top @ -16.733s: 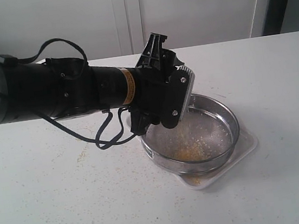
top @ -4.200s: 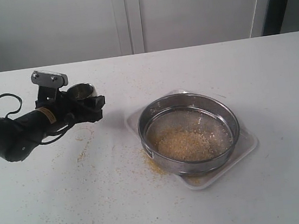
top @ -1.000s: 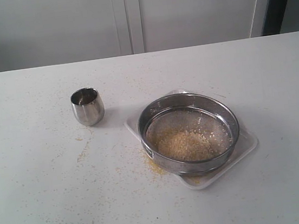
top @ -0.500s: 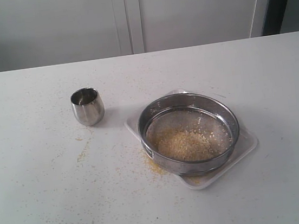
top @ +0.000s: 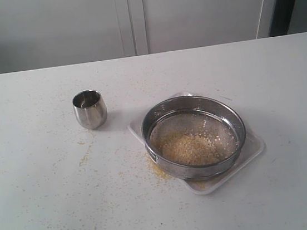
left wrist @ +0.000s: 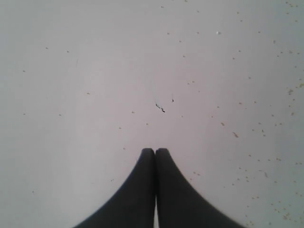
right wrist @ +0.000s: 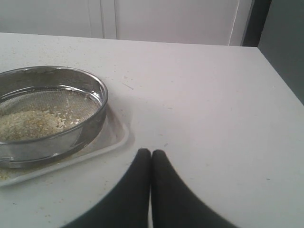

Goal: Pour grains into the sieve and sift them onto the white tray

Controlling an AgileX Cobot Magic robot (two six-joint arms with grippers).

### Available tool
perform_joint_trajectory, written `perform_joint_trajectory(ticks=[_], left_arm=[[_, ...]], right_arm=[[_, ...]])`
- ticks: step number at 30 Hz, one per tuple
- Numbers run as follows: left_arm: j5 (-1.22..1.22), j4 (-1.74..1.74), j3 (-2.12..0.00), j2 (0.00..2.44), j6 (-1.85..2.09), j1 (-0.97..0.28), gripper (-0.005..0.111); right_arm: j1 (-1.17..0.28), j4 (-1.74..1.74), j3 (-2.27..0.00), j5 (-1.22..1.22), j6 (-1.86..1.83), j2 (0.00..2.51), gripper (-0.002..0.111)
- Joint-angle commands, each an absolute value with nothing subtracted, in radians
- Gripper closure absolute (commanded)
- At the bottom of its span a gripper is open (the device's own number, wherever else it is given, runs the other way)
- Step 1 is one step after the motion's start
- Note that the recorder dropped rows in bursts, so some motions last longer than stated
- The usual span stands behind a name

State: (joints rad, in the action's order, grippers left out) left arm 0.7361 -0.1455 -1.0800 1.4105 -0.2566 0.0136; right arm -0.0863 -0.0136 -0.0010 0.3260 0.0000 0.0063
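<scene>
A round steel-rimmed sieve (top: 194,137) sits flat on a glossy white tray (top: 252,153), holding a heap of yellow-beige grains (top: 191,147).

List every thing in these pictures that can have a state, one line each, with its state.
Glossy white rectangular tray: flat on the white table.
Wide round steel-rimmed sieve: upright on the tray, partly filled.
Beige-yellow grains: heaped in the sieve; some scattered on the table.
Small rounded steel cup: upright, apart from the tray.
Left gripper: shut, empty.
Right gripper: shut, empty.
</scene>
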Motion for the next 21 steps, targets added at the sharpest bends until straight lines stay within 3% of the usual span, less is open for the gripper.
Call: perform_joint_trajectory(ticks=[1,17,21], left_arm=[[0.748,-0.143,-1.077,1.403,-0.266,0.017,0.107],[0.748,-0.143,-1.077,1.403,-0.266,0.017,0.107],[0.748,-0.143,-1.077,1.403,-0.266,0.017,0.107]], right_arm=[[-0.080,0.006,0.000,0.297,-0.008,0.000,0.108],[-0.080,0.012,0.000,0.111,-0.012,0.000,0.108],[-0.080,-0.018,0.000,-0.062,0.016,0.000,0.108]])
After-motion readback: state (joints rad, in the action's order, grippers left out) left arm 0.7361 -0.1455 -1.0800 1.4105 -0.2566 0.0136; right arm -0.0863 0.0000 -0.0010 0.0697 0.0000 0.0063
